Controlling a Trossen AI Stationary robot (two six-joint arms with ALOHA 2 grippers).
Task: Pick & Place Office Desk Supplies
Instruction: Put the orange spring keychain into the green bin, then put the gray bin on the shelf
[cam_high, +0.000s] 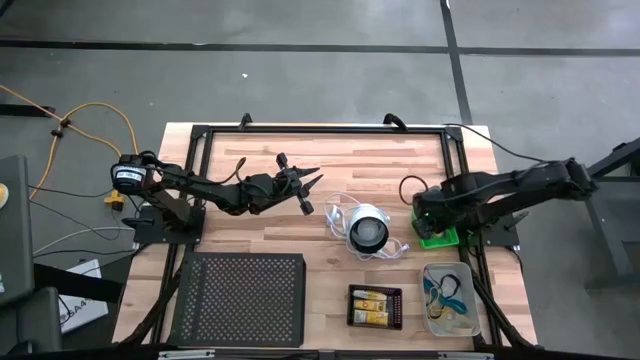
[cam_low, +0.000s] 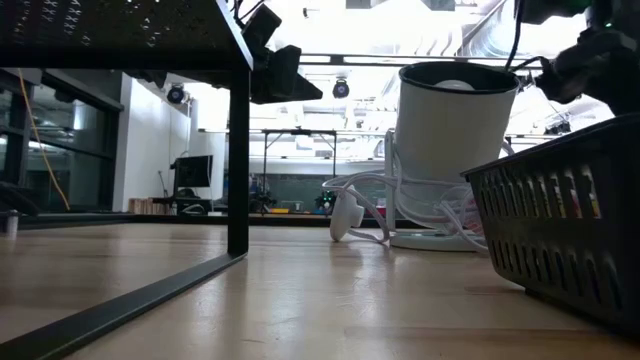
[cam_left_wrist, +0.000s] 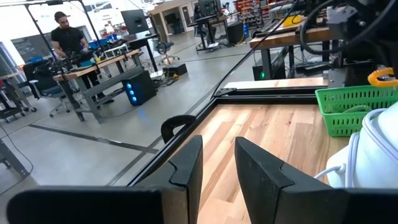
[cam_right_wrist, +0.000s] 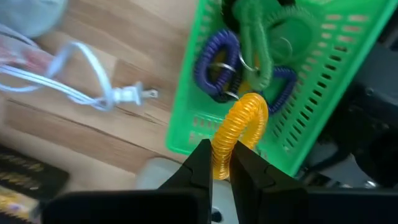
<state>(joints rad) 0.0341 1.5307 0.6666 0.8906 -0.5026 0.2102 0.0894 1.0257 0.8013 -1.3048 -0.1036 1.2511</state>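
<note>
A green tray (cam_right_wrist: 311, 81) at the table's right side holds purple loops (cam_right_wrist: 214, 62) and a green loop (cam_right_wrist: 258, 43). My right gripper (cam_right_wrist: 221, 165) points down over the tray's near rim, shut on an orange coiled loop (cam_right_wrist: 242, 124). In the high view it shows at the tray (cam_high: 438, 238). My left gripper (cam_left_wrist: 217, 168) hovers level above the table's middle left (cam_high: 310, 185), open, with nothing between its fingers. Yellow-and-white packs (cam_high: 372, 304) lie in a black tray. Thin cords (cam_high: 447, 292) lie in a clear tray. My right gripper pinches one end of the orange coiled loop (cam_right_wrist: 224, 149) between its two fingers, coming from above and pointing down. The rest of the loop reaches past the fingertips, over the green tray's loops. Whether its far end touches them, I cannot tell.
A round white-and-black object (cam_high: 368, 230) with a white cord and plug (cam_right_wrist: 127, 94) stands at the table's middle, between the arms. A black perforated stand (cam_high: 240, 295) fills the near left. The black tray (cam_high: 376, 322) and clear tray (cam_high: 470, 322) sit near the front edge.
</note>
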